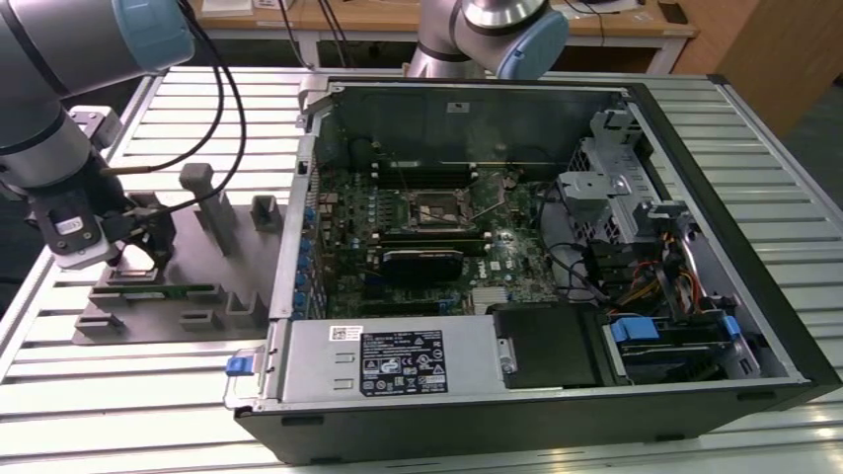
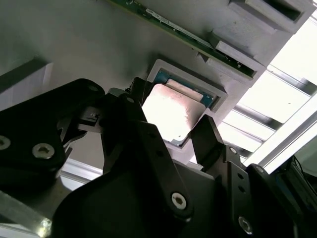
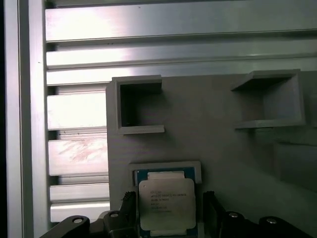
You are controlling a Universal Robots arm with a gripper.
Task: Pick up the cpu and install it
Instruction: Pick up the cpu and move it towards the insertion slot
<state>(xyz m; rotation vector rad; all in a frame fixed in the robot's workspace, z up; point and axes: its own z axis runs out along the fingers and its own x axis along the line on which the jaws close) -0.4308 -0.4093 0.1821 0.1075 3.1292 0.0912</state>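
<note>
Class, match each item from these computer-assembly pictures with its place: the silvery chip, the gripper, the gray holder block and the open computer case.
Things:
1. silvery square cpu chip
2. black robot gripper
3. gray plastic holder block
4. black open computer case

Places:
A. at the exterior view's right, its side open
B. in a square pocket of the holder block
C. beside the case, at the exterior view's left
D. poised right over the chip

Pairs: 1-B, 2-D, 3-C, 4-A
</note>
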